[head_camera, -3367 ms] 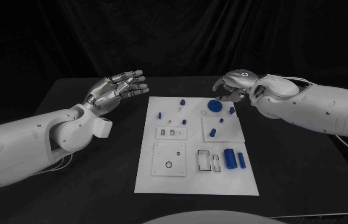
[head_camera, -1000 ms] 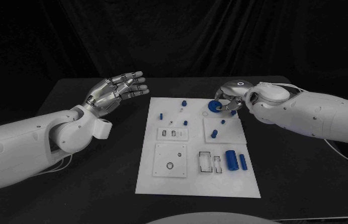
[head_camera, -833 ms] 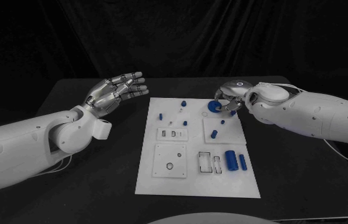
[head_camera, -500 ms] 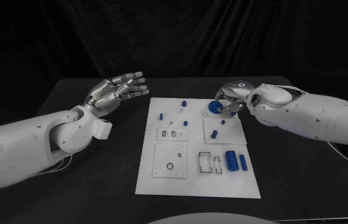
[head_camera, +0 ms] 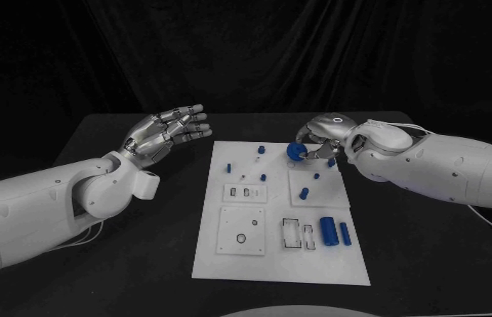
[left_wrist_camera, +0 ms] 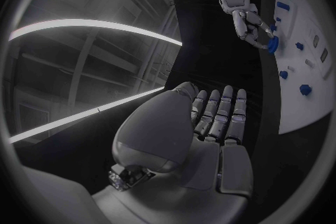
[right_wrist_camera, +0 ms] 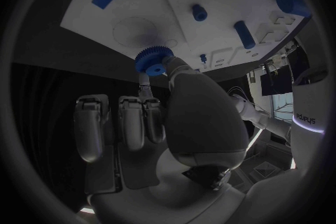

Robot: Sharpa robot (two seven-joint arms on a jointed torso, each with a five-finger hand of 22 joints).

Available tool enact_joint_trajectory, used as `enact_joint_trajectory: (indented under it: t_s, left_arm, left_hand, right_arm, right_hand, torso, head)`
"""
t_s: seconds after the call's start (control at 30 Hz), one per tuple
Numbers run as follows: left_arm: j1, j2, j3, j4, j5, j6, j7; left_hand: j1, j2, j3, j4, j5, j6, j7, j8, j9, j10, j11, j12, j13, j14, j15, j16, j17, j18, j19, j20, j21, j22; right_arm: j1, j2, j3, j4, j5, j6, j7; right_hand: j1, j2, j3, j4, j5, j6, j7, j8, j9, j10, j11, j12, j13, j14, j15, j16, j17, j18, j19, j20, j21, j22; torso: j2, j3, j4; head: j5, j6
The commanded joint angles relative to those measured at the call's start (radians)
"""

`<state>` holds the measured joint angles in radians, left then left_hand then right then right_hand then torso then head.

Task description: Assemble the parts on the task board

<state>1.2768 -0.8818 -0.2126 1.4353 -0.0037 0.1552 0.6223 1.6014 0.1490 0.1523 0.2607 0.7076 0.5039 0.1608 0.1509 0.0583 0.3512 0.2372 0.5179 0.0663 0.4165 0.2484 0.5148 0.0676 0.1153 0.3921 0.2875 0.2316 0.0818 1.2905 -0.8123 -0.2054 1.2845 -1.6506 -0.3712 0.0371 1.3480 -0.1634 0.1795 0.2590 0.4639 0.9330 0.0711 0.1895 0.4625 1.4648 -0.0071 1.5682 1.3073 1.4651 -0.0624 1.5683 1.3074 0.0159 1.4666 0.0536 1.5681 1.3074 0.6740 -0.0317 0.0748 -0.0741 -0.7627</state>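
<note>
Blue gear [head_camera: 295, 151] pinched in the right hand [head_camera: 316, 143], lifted just off the board [head_camera: 276, 260] near its far right corner; teeth and hub show clearly in the right wrist view [right_wrist_camera: 154, 60], thumb and a finger on it, other fingers curled in beside. The gear's flat face tilts toward the board, its axis not yet upright. Key relation: the faint circle right beside the gear is a flat outline on the base board, where the gear lay before, so the gear still has to be carried left, toward the small peg standing there.

Right hand is the near one by far; left hand [head_camera: 167, 131] hovers off the board's left edge, fingers spread, palm turned in toward the board, holding nothing, well apart from the gear.

Around it: small peg [head_camera: 260, 147] standing left of the gear, more small pegs [head_camera: 262, 177] further in. On the square plate near the right hand a peg [head_camera: 304, 193] stands upright. Near edge: two cylinders [head_camera: 329, 232] lying side by side, long axes running front to back, beside empty rectangular slots [head_camera: 292, 233]. Left plates have small slots [head_camera: 243, 190] and a round hole [head_camera: 242, 237], nothing in them

Likely step: seating the gear
</note>
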Motion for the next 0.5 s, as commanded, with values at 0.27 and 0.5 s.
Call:
enact_joint_trajectory:
  t_s: [0.27, 0.5]
  left_arm:
    - [-0.001, 0.003, 0.001, -0.001, 0.003, 0.011, 0.007]
    - [-0.001, 0.007, 0.001, -0.001, 0.003, 0.012, 0.006]
  left_hand:
    - [0.001, -0.009, 0.008, -0.001, 0.002, -0.004, 0.038, -0.003, 0.0, -0.009, 0.001, 0.002, 0.0, -0.009, -0.001, 0.001, 0.0, -0.005, -0.009, 0.001, -0.006, -0.001]
    - [0.001, -0.01, 0.008, -0.002, 0.002, -0.005, 0.038, -0.003, 0.0, -0.009, 0.001, 0.002, 0.0, -0.009, 0.0, 0.002, 0.0, -0.005, -0.009, 0.001, -0.006, -0.001]
  right_arm:
    - [0.005, 0.064, 0.0, 0.009, -0.005, -0.008, 0.013]
    - [0.005, 0.126, 0.0, -0.018, -0.005, 0.008, 0.023]
  right_hand:
    - [-0.011, 0.003, 0.0, 0.01, 0.002, 0.008, 0.0, 0.003, -0.001, 0.106, -0.004, 0.003, 0.264, 0.106, -0.001, 0.003, 0.263, -0.016, 0.104, -0.003, 0.003, 0.263]
    - [-0.011, 0.004, 0.001, 0.01, 0.002, 0.006, 0.001, 0.001, -0.001, 0.106, -0.004, 0.003, 0.264, 0.106, -0.001, 0.003, 0.263, -0.016, 0.104, -0.003, 0.003, 0.263]
  torso:
    - [-0.001, -0.001, 0.0044]
    - [0.001, 0.0002, 0.0055]
  head:
    - [0.009, 0.004]
    - [0.014, -0.007]
